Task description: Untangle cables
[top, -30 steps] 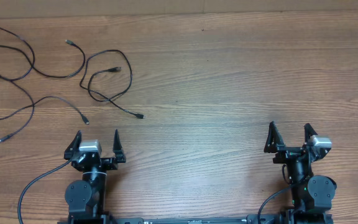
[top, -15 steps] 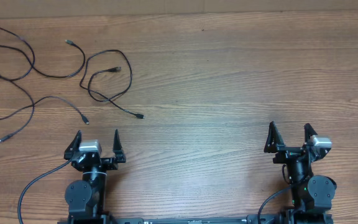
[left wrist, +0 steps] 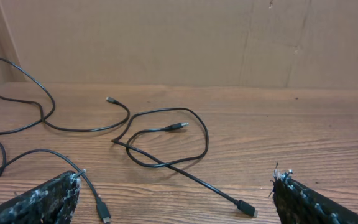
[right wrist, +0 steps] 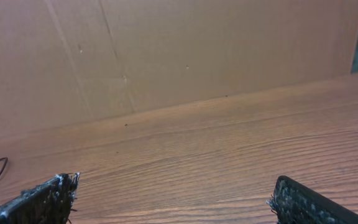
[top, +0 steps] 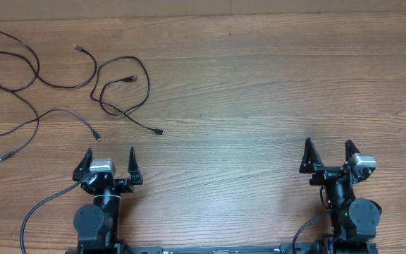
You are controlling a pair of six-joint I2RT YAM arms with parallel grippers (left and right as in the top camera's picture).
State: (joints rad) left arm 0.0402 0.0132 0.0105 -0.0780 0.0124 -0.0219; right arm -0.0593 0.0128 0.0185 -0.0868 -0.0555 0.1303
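Several thin black cables lie on the wooden table at the far left. One looped cable crosses over itself and ends in a plug; it also shows in the left wrist view. Another cable curves along the back left. A third cable runs to the left edge. My left gripper is open and empty, near the front edge, short of the cables. My right gripper is open and empty at the front right, far from them.
A cardboard wall stands behind the table's far edge. Thicker black arm cables run from the robot bases at the front. Bare wood spans the middle and right of the table.
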